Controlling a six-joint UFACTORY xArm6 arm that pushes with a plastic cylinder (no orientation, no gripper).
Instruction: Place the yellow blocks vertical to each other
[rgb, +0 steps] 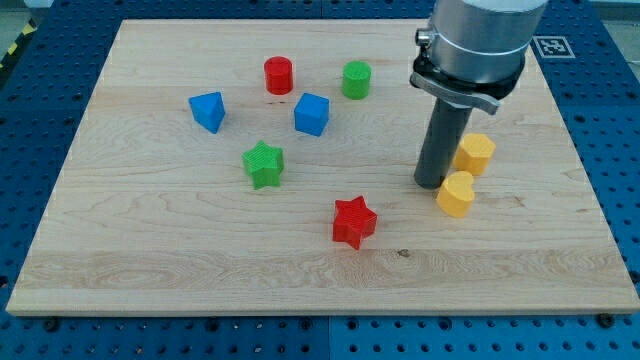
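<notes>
My tip (432, 184) stood just left of the two yellow blocks at the board's (150, 250) right; it is a bare rod with no jaws. The yellow heart (456, 195) sat just below the yellow hexagon (475, 154), slightly left. The two were not stacked; both stood on the board.

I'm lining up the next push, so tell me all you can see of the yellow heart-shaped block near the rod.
The yellow heart block looks like matte, ribbed plastic, lying flat with its heart face up on the wooden board, right of centre. My tip stands close at its upper left; contact cannot be confirmed. The other yellow block, roughly hexagonal, sits just above it towards the view's top, slightly right, very near or touching. Nothing else is near it.
</notes>
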